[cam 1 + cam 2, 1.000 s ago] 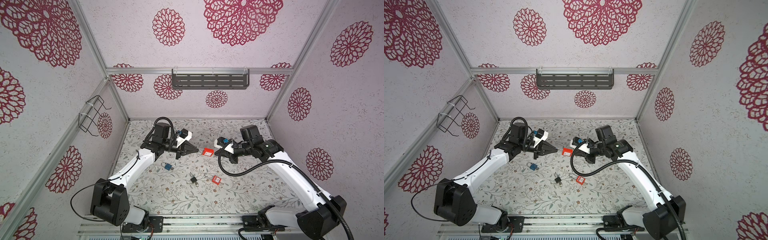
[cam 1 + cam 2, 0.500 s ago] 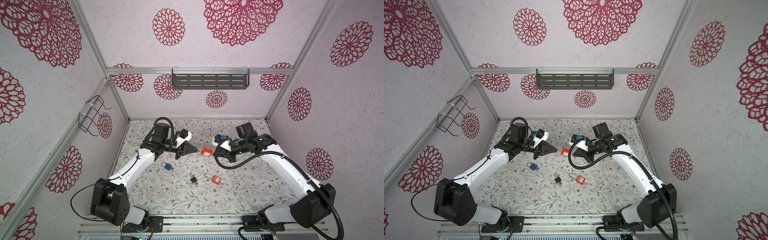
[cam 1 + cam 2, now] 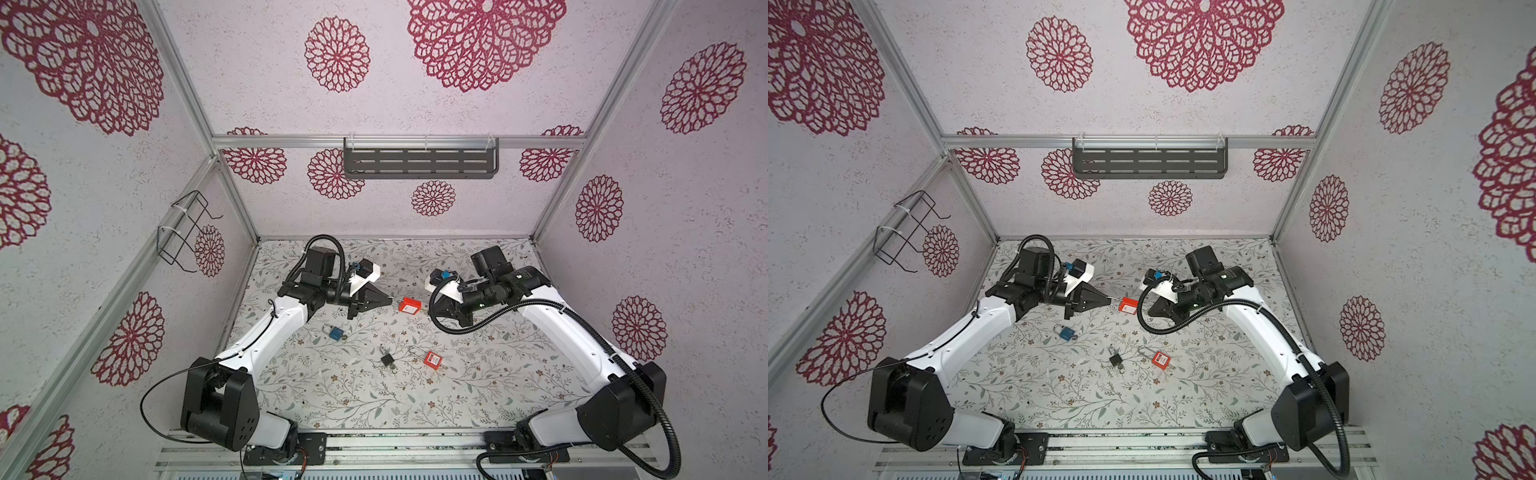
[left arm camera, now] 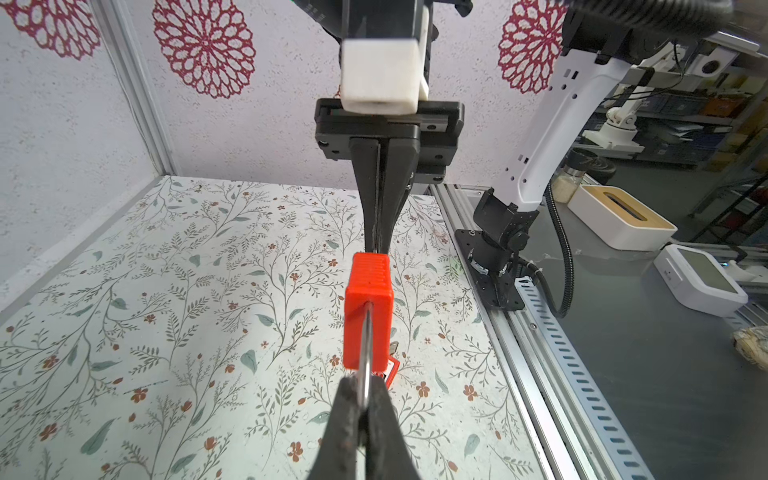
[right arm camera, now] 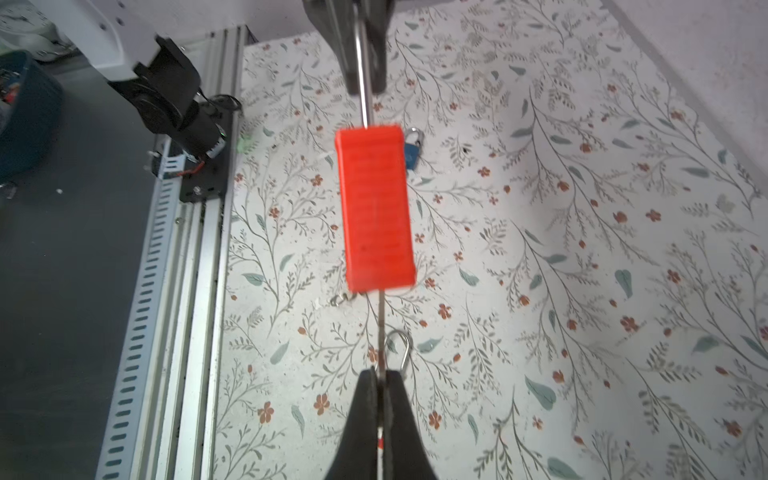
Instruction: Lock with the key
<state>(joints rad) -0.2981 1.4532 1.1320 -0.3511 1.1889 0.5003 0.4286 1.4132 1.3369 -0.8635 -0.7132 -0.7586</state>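
1. First risk: the key is a thin blade pinched edge-on in the right gripper. On a turn it could twist between the pads or slide out of the red padlock rather than work the cylinder.
2. Second risk: the left gripper clamps only the slim shackle. Torque from the key may spin the red padlock's body about it, and any pull apart may drag the key free.
3. One slip and the red padlock drops to the counter below it, where a blue padlock, a black padlock and a second red padlock lie.
4. Right now the red padlock hangs clear above the counter. The left gripper is clenched on the shackle at one end of it and the right gripper on the key at the opposite end, all in line. Whether the shackle is seated, I cannot tell.
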